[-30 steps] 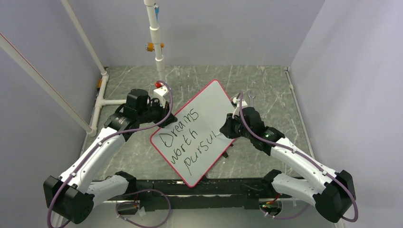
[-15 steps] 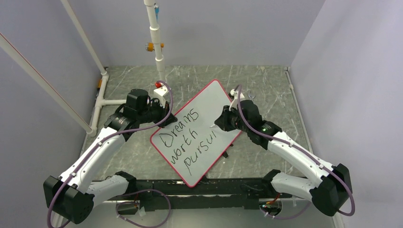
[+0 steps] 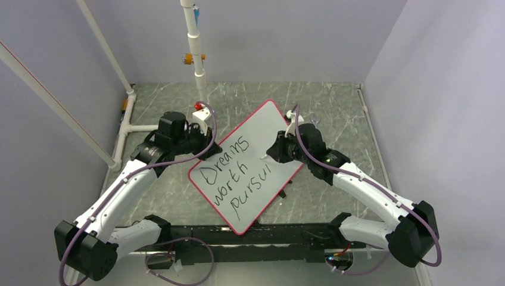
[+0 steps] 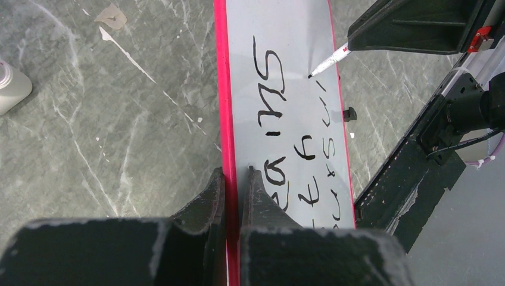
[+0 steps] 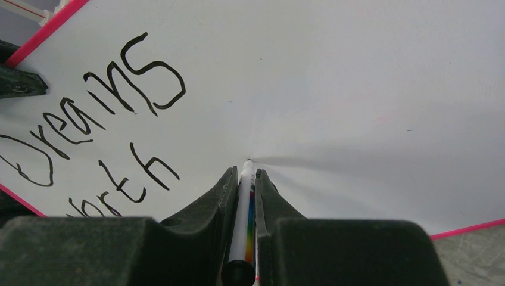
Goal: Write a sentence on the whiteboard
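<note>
I work in a lab booth. Plain pale-grey walls (image 3: pixel 298 42) and white plastic pipes (image 3: pixel 195 50) surround my grey marbled tabletop (image 3: pixel 351 107).

Left arm (image 3: pixel 119 193) comes up from its near-left base, forearm running far and inward, wrist turned toward the right. Left gripper (image 4: pixel 236 174) is clamped down, its two fingers pinching the red rim of the whiteboard (image 4: pixel 280 36), one finger on either side of it. Right arm (image 3: pixel 366 189) stretches from the near-right base toward the far left, wrist tipped downward. Right gripper (image 5: pixel 245 174) is squeezed on a marker (image 5: pixel 245 214), barrel lying between the fingers, tip poking past the fingertips onto the board.
</note>
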`<control>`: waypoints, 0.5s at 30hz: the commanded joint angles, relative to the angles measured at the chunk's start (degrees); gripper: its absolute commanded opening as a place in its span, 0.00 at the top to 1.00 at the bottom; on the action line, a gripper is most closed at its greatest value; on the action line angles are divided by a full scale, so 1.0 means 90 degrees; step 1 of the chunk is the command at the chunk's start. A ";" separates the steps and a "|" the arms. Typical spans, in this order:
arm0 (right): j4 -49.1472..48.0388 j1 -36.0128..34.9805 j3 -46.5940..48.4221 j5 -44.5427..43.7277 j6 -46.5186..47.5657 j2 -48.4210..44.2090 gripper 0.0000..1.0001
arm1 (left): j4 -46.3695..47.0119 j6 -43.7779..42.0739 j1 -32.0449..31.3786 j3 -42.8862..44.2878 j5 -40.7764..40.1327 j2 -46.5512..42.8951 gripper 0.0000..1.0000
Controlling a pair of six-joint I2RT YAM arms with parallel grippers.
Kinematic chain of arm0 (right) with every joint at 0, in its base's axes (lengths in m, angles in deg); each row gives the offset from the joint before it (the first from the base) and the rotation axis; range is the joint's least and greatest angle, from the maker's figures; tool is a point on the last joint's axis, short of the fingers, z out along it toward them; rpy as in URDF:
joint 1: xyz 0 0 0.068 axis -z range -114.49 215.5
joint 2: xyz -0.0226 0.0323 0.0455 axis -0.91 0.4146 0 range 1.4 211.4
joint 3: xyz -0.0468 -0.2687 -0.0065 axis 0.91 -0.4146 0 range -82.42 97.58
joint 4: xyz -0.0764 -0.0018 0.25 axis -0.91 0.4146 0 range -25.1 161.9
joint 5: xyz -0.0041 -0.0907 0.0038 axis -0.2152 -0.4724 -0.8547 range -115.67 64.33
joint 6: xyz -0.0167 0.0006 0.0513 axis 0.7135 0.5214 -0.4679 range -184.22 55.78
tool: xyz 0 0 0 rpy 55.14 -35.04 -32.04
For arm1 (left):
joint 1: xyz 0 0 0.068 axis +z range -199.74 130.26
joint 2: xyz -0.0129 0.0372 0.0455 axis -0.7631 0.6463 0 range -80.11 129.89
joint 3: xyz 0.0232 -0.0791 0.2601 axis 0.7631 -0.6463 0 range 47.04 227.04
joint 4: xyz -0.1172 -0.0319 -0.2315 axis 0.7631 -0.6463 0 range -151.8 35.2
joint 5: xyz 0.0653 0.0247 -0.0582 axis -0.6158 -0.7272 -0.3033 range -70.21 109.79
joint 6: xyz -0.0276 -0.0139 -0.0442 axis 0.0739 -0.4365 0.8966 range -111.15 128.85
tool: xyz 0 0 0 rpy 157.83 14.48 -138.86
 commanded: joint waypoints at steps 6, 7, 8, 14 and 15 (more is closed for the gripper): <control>-0.0325 0.0090 0.0029 -0.0034 -0.0039 0.0028 1.00 | -0.0202 -0.0720 -0.0084 -0.0034 -0.0327 -0.0012 1.00; -0.0314 0.0094 0.0013 -0.0064 -0.0030 0.0038 1.00 | -0.0203 -0.0719 -0.0076 -0.0034 -0.0330 -0.0012 1.00; -0.0297 0.0107 -0.0001 -0.0088 -0.0029 0.0045 1.00 | -0.0203 -0.0717 -0.0083 -0.0034 -0.0328 -0.0013 1.00; -0.0191 0.0151 -0.0130 -0.0242 0.0018 0.0003 1.00 | -0.0202 -0.0719 -0.0083 -0.0034 -0.0323 -0.0002 1.00; -0.0162 0.0158 -0.0152 -0.0252 0.0020 -0.0013 1.00 | -0.0203 -0.0714 -0.0083 -0.0039 -0.0321 0.0000 1.00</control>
